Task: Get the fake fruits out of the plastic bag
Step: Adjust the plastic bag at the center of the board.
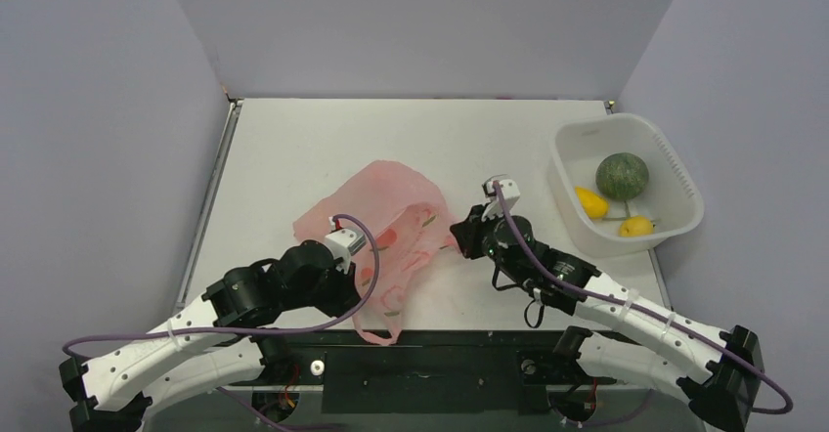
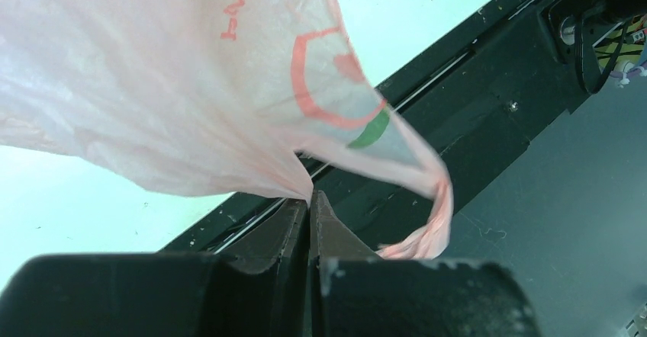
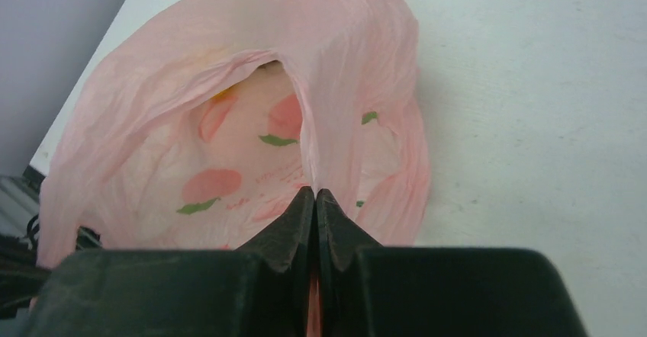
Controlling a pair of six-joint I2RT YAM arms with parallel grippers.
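The pink plastic bag (image 1: 391,219) lies crumpled in the middle of the table, its mouth held open between my two grippers. My left gripper (image 1: 364,285) is shut on the bag's near edge (image 2: 229,123); its tips (image 2: 310,200) pinch the film, and a loop handle (image 2: 436,216) hangs over the table's front edge. My right gripper (image 1: 454,230) is shut on the bag's right rim, tips (image 3: 315,194) on a fold of film (image 3: 309,135). A small yellow patch (image 3: 221,93) shows inside the mouth. Two yellow fruits (image 1: 589,200) (image 1: 636,226) lie in the white tub.
The white rigid tub (image 1: 684,173) stands at the right edge of the table and also holds a round dark green fruit (image 1: 623,175). Grey walls close the table on three sides. The black mounting rail (image 1: 420,364) runs along the near edge.
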